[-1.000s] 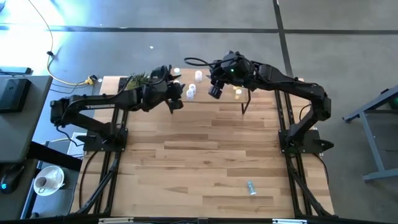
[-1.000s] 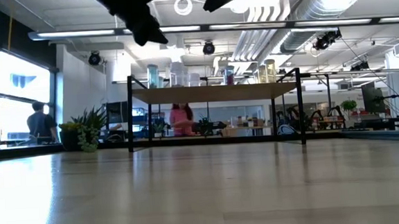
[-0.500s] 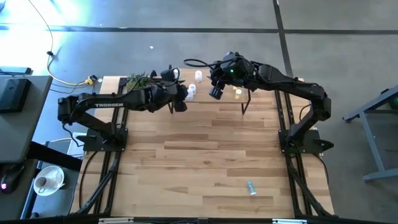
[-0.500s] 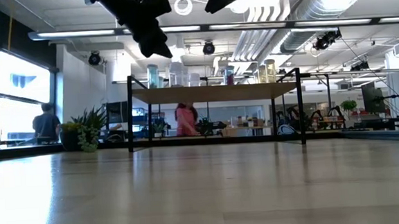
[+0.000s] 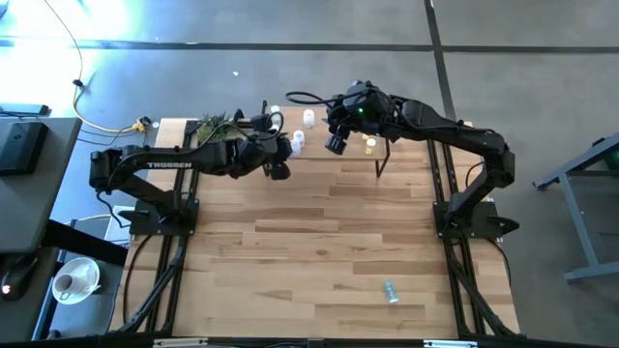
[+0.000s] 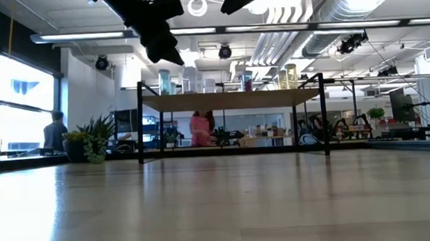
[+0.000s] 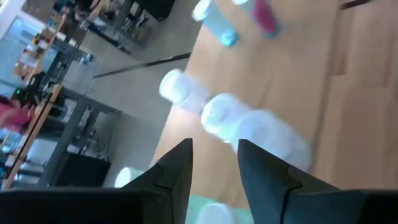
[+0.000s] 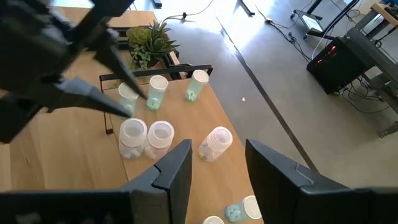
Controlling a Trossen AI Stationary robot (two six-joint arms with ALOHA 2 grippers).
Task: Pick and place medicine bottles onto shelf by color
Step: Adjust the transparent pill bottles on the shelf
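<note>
While both dark arms reached over the far end of the slatted wood tabletop (image 5: 319, 242), the left gripper (image 5: 278, 166) hung just beside the shelf (image 6: 229, 99), its two matte black fingers (image 7: 177, 171) parted with a narrow gap and nothing between them. Right gripper (image 5: 335, 143) hovered above the shelf, blunt fingers (image 8: 174, 171) spread apart, pinching nothing. Shelf was a flat pale wood board on thin black metal legs. On it stood small cylindrical bottles with white caps: two whitish bottles (image 8: 146, 138) touching side by side, a third white bottle (image 8: 214, 143) upright near them, three translucent teal bottles (image 8: 157, 91) upright in a loose row near the edge, and a yellow bottle (image 5: 369, 145) by the right arm. One light blue bottle (image 5: 390, 291) lay on its side on the tabletop, well apart from the shelf. Leafy green plant (image 5: 215, 126) sat at the shelf's left end. People stood in the room beyond, blurred
</note>
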